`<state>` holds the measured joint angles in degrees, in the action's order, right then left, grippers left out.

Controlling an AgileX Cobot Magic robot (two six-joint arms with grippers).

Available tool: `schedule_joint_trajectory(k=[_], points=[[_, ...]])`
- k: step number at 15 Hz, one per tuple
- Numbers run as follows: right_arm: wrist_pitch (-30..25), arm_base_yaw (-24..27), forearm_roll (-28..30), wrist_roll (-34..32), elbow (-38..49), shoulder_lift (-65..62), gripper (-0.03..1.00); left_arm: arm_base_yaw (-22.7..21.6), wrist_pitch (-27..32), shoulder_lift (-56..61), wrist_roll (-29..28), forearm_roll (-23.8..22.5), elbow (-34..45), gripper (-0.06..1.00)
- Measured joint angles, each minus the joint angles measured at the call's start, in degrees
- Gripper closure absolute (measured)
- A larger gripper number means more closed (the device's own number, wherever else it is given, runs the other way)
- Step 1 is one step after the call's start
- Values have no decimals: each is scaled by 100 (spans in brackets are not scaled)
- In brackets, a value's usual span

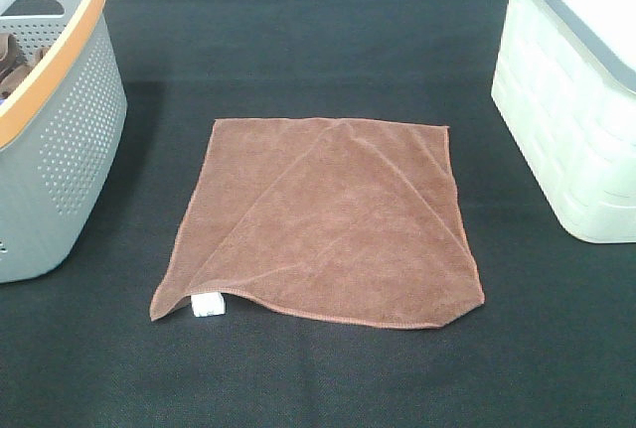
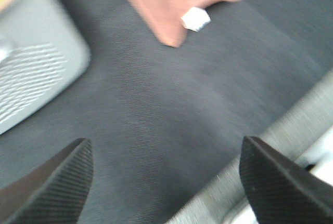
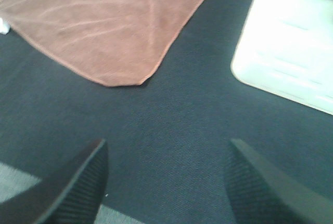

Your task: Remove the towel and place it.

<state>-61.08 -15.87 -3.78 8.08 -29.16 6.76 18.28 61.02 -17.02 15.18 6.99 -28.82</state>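
Note:
The rust-brown towel lies spread flat on the black table, with shallow creases running across it and its small white tag at the near left corner. The left wrist view shows that corner and the tag. The right wrist view shows the towel's other side. Neither gripper shows in the high view. My left gripper is open and empty, above bare cloth short of the towel. My right gripper is open and empty, also apart from the towel.
A grey perforated basket with an orange rim stands at the left, with a bunched brown cloth inside. A pale lidded crate stands at the right, also in the right wrist view. The table's front edge is near the left gripper.

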Motion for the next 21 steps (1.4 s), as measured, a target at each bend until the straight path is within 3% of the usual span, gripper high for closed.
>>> schedule_joint_trajectory(k=[2, 4, 7, 16, 21], points=[[0, 516, -6, -6, 6, -149, 35, -888, -6, 510, 0, 0, 0, 20], [0, 951, -6, -6, 17, -350, 35, -1289, -6, 1031, 0, -6, 0, 20], [0, 1398, -23, -6, 17, -693, 35, -1358, -6, 1713, 11, -6, 0, 20], [0, 1415, -69, -6, 17, -716, 35, -1358, -6, 1730, 11, -6, 0, 20], [0, 1415, -69, -6, 17, -716, 35, -1621, -6, 1730, 11, -6, 0, 20]])
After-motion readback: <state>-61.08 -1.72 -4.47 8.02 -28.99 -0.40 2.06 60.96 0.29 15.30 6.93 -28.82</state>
